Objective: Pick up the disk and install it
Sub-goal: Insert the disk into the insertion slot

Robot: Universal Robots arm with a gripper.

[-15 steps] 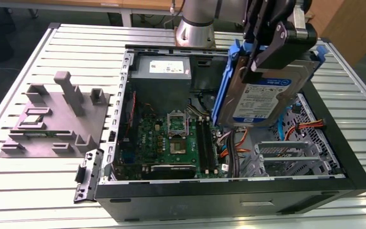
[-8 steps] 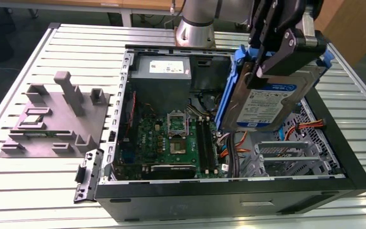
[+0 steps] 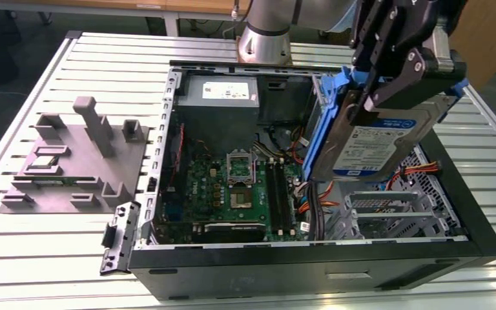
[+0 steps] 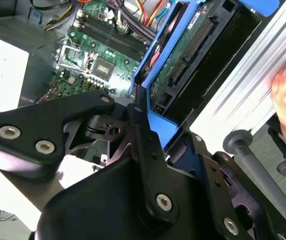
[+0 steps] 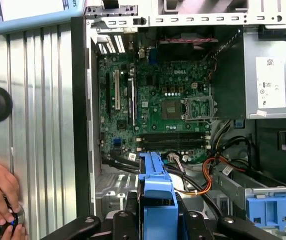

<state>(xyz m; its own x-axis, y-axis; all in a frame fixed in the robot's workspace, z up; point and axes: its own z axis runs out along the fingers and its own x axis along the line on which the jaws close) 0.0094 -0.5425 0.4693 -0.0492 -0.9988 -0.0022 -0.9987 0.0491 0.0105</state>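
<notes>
The slatted metal counter [image 3: 41, 258] carries an open computer case [image 3: 317, 265] lying on its side, motherboard [image 3: 230, 187] facing up. The arm [image 3: 265, 32] reaches over the case from its back end. Toward the exterior view's right, a grey drive cage [image 3: 386, 213] sits in the case's near corner. The disk [image 3: 373, 145] hangs just above it, in the air and apart from the cage. The disk is steeply tilted, its long axis slanting down toward the cage, label outward, framed by its blue carrier. The hand [image 3: 399, 84] comes from above, clamped on the disk's upper end and pressing on the carrier.
</notes>
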